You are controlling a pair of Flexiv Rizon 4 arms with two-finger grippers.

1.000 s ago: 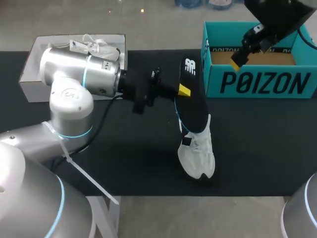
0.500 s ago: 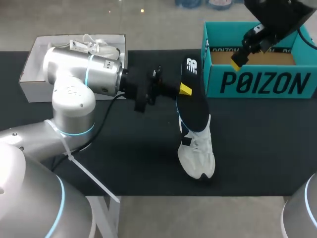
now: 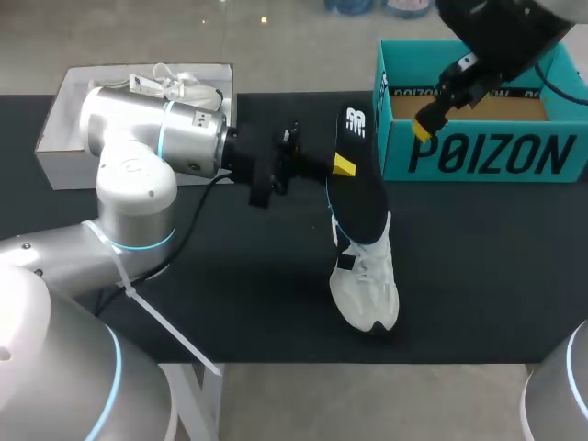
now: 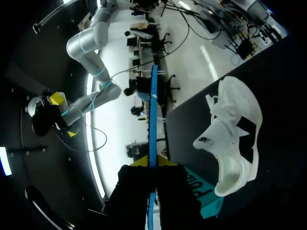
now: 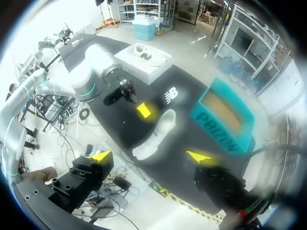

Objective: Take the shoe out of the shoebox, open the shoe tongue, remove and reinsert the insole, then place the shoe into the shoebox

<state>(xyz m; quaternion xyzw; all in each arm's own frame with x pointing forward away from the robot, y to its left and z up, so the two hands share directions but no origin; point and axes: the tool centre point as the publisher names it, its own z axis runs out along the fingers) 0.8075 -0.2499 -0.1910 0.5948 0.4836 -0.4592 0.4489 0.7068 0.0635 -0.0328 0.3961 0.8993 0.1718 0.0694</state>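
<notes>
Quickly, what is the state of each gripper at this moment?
Left gripper: shut on the insole.
Right gripper: open, holding nothing.

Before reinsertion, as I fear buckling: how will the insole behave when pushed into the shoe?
The insole looks thin edge-on in the left wrist view, so it will probably flex under end-on pushing. Gripped at one edge by the left end effector, it shows no droop: likely light, somewhat springy. The white shoe lies unheld, so may slide.
</notes>
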